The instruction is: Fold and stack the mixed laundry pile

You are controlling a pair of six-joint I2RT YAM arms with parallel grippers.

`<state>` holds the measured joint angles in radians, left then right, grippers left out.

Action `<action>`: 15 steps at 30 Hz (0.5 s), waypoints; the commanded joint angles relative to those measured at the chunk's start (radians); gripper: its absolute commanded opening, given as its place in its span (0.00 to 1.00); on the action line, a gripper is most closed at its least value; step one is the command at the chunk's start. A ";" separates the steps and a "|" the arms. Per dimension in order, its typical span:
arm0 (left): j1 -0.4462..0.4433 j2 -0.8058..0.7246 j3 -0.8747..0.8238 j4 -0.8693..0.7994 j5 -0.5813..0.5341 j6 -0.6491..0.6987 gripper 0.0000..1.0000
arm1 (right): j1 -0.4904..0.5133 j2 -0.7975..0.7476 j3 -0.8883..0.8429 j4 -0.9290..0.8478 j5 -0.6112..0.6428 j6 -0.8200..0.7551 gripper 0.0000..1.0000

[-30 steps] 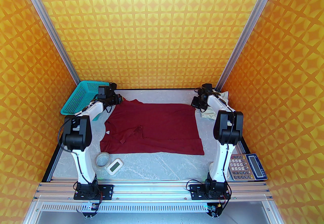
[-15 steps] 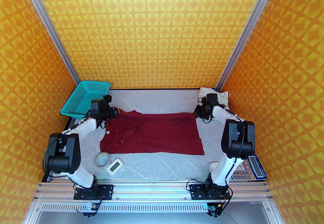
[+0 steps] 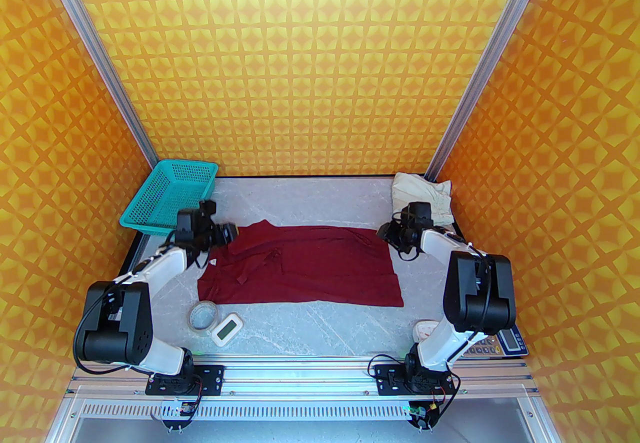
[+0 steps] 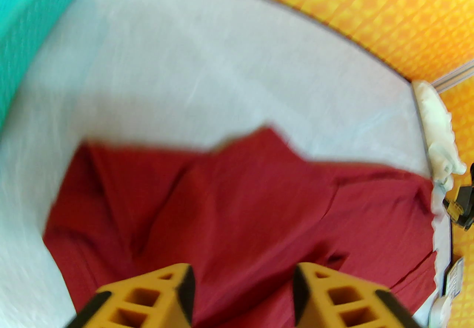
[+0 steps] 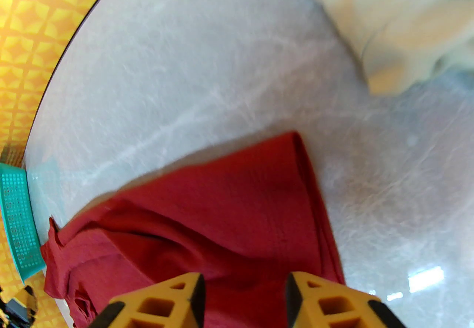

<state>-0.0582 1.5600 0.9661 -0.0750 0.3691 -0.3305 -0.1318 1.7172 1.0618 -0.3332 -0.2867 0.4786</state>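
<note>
The dark red T-shirt [image 3: 310, 266] lies on the table's middle with its far edge doubled over toward me. My left gripper [image 3: 232, 233] hovers at its far left corner, and my right gripper [image 3: 382, 233] at its far right corner. In the left wrist view the gripper [image 4: 242, 293] is open, its yellow fingers [image 4: 148, 297] apart above the red cloth [image 4: 240, 208]. The right gripper [image 5: 242, 297] is open too, over the shirt's folded corner [image 5: 222, 215]. The cream piece [image 3: 425, 196] is bunched in the back right corner, behind my right gripper, also seen as pale cloth [image 5: 389, 4].
A teal mesh basket [image 3: 170, 196] stands at the back left. A tape roll [image 3: 202, 315] and a small white device [image 3: 226, 328] lie near the front left. A calculator [image 3: 500, 343] sits at the front right, partly behind my right arm.
Both arms drew back toward me, bringing the shirt's far edge over itself. Both grippers, shut a second ago, have opened and let the cloth go.
</note>
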 commanded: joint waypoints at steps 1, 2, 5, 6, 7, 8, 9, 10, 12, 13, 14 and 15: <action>-0.047 0.125 0.156 -0.140 -0.025 0.007 0.56 | 0.012 0.010 0.047 -0.087 0.021 0.016 0.43; -0.060 0.179 0.217 -0.177 -0.035 -0.004 0.57 | 0.028 0.026 0.065 -0.100 0.010 0.018 0.43; -0.099 0.339 0.395 -0.294 -0.058 -0.021 0.62 | 0.094 0.071 0.123 -0.121 0.006 0.001 0.43; -0.114 0.391 0.460 -0.330 -0.088 -0.023 0.63 | 0.110 0.089 0.143 -0.123 -0.004 -0.005 0.43; -0.130 0.424 0.503 -0.348 -0.098 -0.017 0.64 | 0.120 0.106 0.158 -0.131 -0.011 -0.008 0.43; -0.145 0.470 0.552 -0.368 -0.111 -0.017 0.66 | 0.125 0.124 0.173 -0.140 -0.017 -0.010 0.43; -0.161 0.509 0.607 -0.399 -0.119 -0.008 0.67 | 0.130 0.134 0.184 -0.151 -0.017 -0.012 0.43; -0.174 0.540 0.648 -0.420 -0.133 -0.001 0.68 | 0.130 0.137 0.187 -0.160 -0.014 -0.016 0.43; -0.199 0.605 0.728 -0.480 -0.148 0.006 0.69 | 0.130 0.128 0.177 -0.172 0.006 -0.019 0.44; -0.207 0.628 0.755 -0.505 -0.154 0.010 0.69 | 0.130 0.122 0.173 -0.180 0.010 -0.022 0.45; -0.216 0.649 0.777 -0.521 -0.173 0.013 0.69 | 0.130 0.118 0.170 -0.186 0.012 -0.017 0.45; -0.223 0.666 0.796 -0.535 -0.181 0.020 0.68 | 0.130 0.117 0.164 -0.188 0.002 -0.008 0.45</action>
<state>-0.2615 2.2028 1.6943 -0.4778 0.2455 -0.3355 0.0074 1.8393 1.2240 -0.4759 -0.2901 0.4755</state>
